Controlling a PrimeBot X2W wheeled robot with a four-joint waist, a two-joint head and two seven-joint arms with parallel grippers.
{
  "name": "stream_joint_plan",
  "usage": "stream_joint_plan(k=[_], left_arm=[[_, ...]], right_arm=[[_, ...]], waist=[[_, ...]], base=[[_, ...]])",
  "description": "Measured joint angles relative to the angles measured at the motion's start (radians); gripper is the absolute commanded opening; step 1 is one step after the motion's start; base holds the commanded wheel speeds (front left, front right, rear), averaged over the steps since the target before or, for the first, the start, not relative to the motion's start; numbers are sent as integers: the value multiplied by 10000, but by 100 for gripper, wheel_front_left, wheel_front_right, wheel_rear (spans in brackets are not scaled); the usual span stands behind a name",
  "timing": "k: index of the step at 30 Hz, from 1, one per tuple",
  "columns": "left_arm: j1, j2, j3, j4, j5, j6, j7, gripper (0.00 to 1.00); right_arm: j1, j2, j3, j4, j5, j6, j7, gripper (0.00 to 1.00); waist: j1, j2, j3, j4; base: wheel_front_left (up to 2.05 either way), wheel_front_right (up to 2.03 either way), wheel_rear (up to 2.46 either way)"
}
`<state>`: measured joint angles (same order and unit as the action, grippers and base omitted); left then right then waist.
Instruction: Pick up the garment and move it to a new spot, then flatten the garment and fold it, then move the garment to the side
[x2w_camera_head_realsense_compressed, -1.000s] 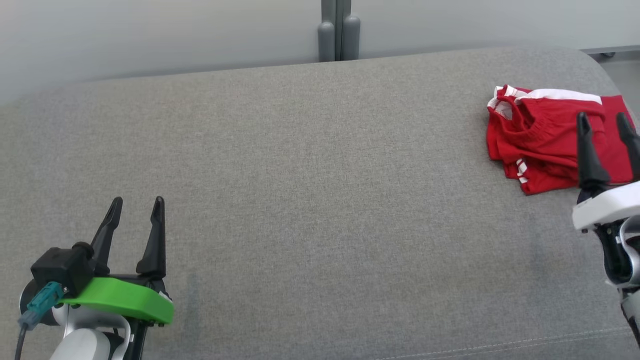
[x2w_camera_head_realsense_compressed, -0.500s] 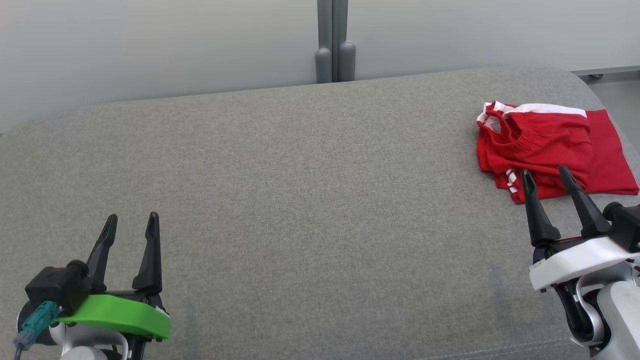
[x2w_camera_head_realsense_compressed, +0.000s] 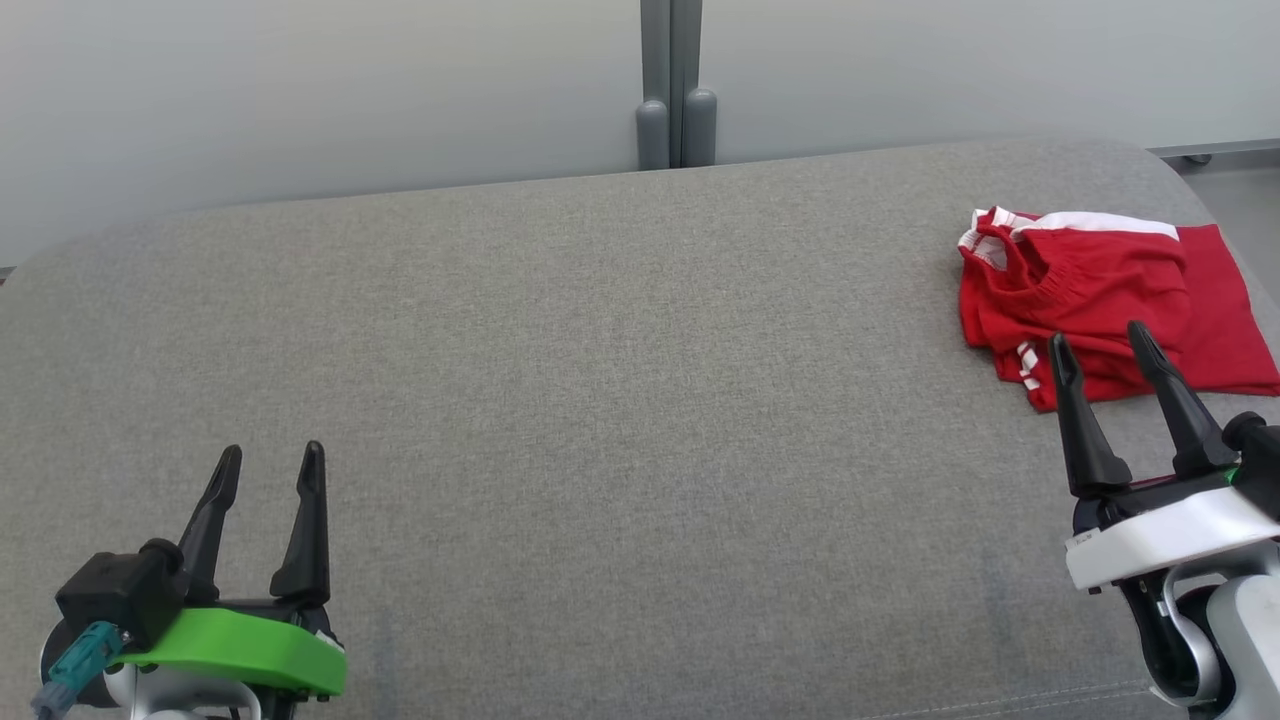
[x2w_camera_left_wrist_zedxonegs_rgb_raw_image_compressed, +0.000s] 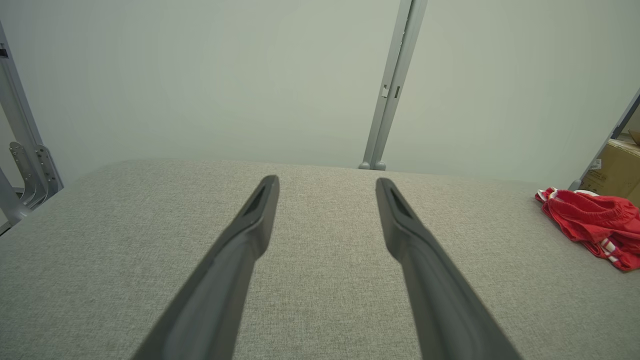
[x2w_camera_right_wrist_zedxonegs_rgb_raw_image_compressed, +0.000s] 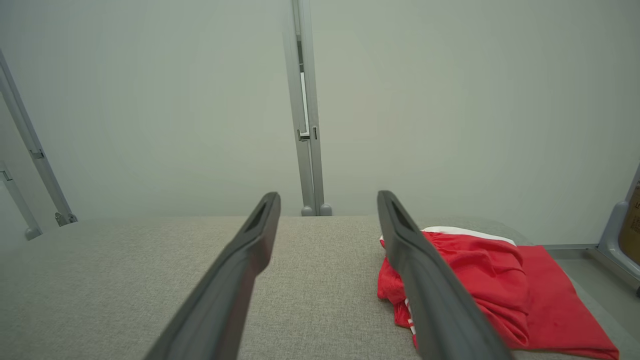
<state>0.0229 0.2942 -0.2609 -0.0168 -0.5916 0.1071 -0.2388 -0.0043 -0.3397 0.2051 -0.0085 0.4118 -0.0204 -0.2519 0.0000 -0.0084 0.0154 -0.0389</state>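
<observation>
Seemingly a test lab. Behind the grey fabric-covered bench (x2w_camera_head_realsense_compressed: 600, 400) stand pale partition panels (x2w_camera_head_realsense_compressed: 300, 90) on grey metal posts (x2w_camera_head_realsense_compressed: 677, 80).

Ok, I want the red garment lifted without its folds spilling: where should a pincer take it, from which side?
Probably the layered near edge of the red garment, with the open right pincer coming down from the robot's side. The layers lie stacked and raised off the grey cushion there, nearest that pincer.

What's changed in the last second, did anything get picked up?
The right gripper drew back from over the red shorts toward the robot, jaws open, holding nothing. The head camera shifted too. The shorts stayed bunched at the right end of the grey cushion; the left gripper stayed put, open.
</observation>
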Motion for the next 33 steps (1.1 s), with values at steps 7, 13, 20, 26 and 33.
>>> stream_joint_plan(k=[7, 13, 20, 26, 33], left_arm=[[21, -2, -15, -180, 0, 0, 0, 100], [25, 0, -15, -242, 0, 0, 0, 100], [31, 2, -12, -288, -2, 2, 2, 100], [32, 4, -10, -301, -2, 2, 4, 100], [35, 6, -12, -337, -2, 2, 4, 100]], right_arm=[[358, 42, -56, -297, -94, 0, 0, 100], [394, 136, -113, -520, -173, 0, 0, 100], [582, 222, -188, -704, -276, 0, 0, 100], [604, 245, -272, -817, -347, 2, 0, 100], [771, 286, -295, -857, -360, 2, 0, 100]], waist=[[0, 0, 46, 61], [0, 0, 89, 91], [0, 0, 120, 105], [0, 0, 130, 102], [0, 0, 129, 95]], base=[[0, 0, 0], [0, 0, 0], [0, 0, 0], [0, 0, 0], [0, 0, 0]])
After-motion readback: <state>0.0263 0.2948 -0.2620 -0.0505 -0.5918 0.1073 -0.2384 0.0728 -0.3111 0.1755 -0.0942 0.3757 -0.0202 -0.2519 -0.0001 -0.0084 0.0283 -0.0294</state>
